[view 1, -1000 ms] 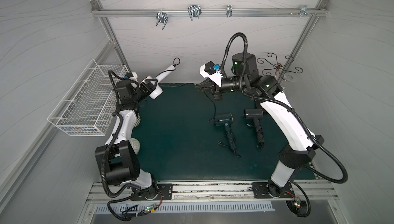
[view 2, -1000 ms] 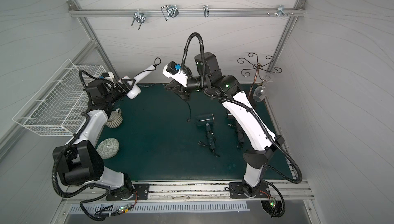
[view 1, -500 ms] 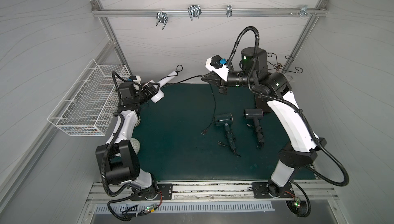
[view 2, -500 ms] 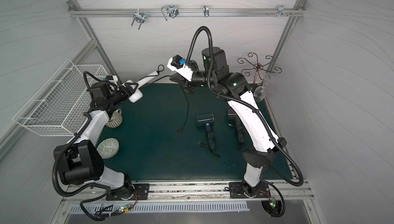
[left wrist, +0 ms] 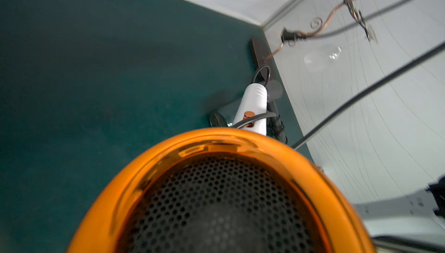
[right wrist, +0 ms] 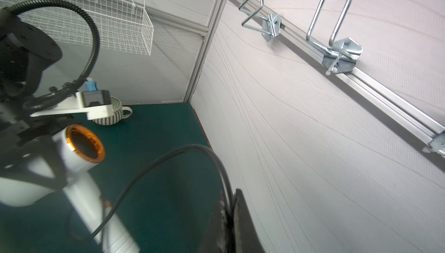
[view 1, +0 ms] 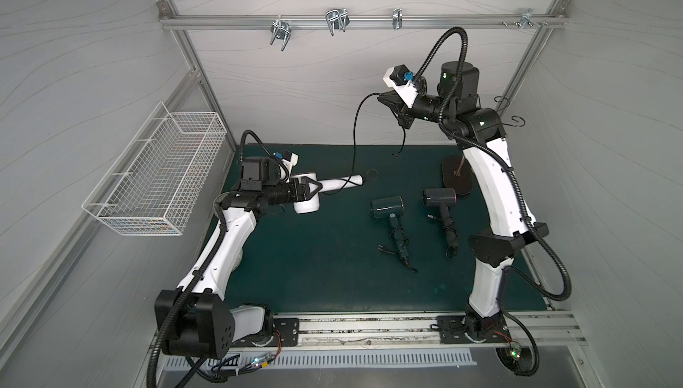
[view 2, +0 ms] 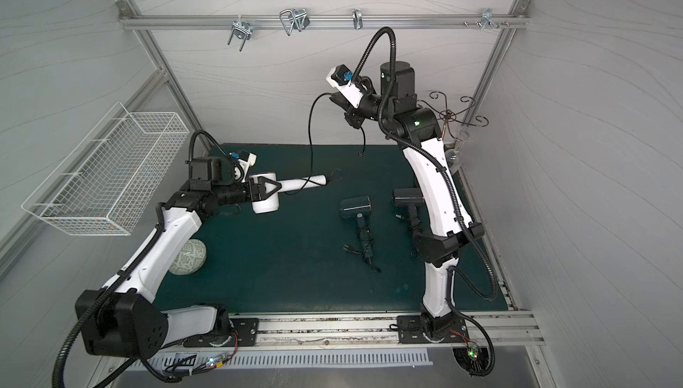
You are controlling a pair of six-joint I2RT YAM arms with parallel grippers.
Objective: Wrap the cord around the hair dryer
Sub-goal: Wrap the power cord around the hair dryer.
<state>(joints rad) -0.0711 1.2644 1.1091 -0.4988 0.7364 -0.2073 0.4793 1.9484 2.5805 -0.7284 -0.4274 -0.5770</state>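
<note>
One loose turn of cord (view 1: 353, 138) crosses the hair dryer (view 1: 308, 206) handle. The left pincer (view 1: 313, 192) clasps its body wide and the right pincer (view 1: 384, 98) pinches the raised cord. Most of the wrapping seemingly remains.

No text, label, brand, number or sign could be read in any of the views.
</note>
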